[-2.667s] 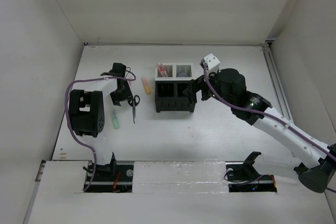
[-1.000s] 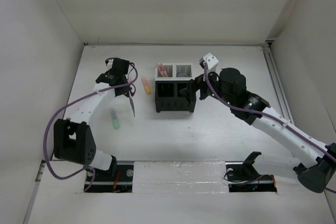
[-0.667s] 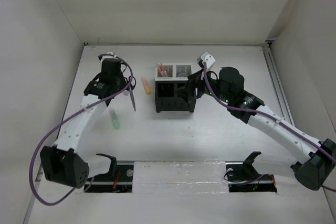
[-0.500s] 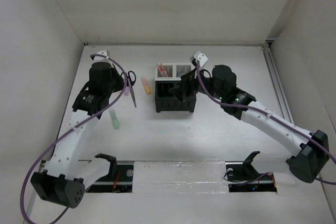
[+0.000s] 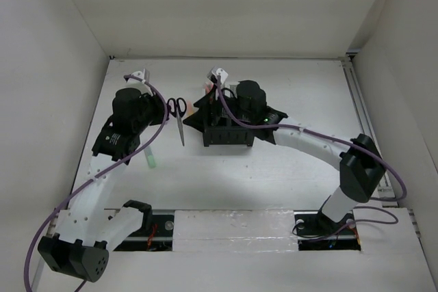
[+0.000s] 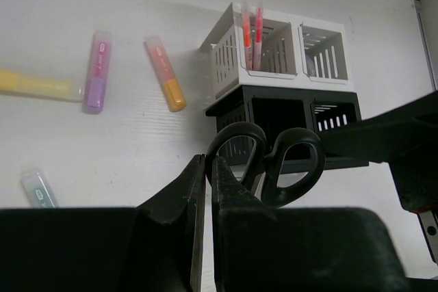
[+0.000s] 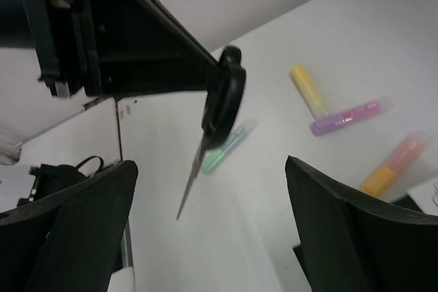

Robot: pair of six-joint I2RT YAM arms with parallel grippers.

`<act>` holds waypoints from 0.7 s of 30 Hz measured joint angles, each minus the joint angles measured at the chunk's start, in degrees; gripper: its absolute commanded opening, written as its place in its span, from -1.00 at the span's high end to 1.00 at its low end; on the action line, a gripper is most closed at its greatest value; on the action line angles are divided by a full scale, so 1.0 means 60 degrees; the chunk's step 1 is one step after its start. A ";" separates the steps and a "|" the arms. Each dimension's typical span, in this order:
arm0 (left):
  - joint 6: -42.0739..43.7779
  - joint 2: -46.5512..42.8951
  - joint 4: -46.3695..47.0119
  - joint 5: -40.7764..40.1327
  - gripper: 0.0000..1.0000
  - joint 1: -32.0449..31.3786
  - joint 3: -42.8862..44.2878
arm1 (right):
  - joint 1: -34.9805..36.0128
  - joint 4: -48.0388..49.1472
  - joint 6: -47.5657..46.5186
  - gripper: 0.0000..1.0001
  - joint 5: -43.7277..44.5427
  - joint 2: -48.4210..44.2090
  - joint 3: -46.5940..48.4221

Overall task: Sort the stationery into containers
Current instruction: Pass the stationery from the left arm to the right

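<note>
Left of organiser block (image 6: 226,66), in air above table (image 6: 102,148): I judge next is scissors (image 6: 263,162) over to right gripper. Keep blades near vertical, hold steady, release only when right gripper has closed on handle; mind right arm close by. Left arm stretched forward, left gripper (image 6: 207,169) clamped on a handle ring, handles up. Right arm bent across block, right gripper (image 7: 211,169) spread wide, empty. Highlighters (image 6: 96,73) lie on table.
</note>
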 measured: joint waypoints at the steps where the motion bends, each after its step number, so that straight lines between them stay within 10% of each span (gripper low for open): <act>1: 0.0007 0.0000 0.0033 0.0062 1.00 0.0000 -0.0025 | 0.0055 0.0062 0.0040 -0.84 0.0011 0.0226 0.0277; 16: 0.0058 -0.0149 0.0208 0.0521 1.00 0.0000 -0.0131 | 0.0149 0.0124 0.0466 -0.45 0.0295 0.1883 0.1785; 21: 0.0098 -0.0149 0.0302 0.0543 1.00 0.0000 -0.0131 | 0.0157 0.0131 0.0550 -0.04 0.0277 0.1945 0.1887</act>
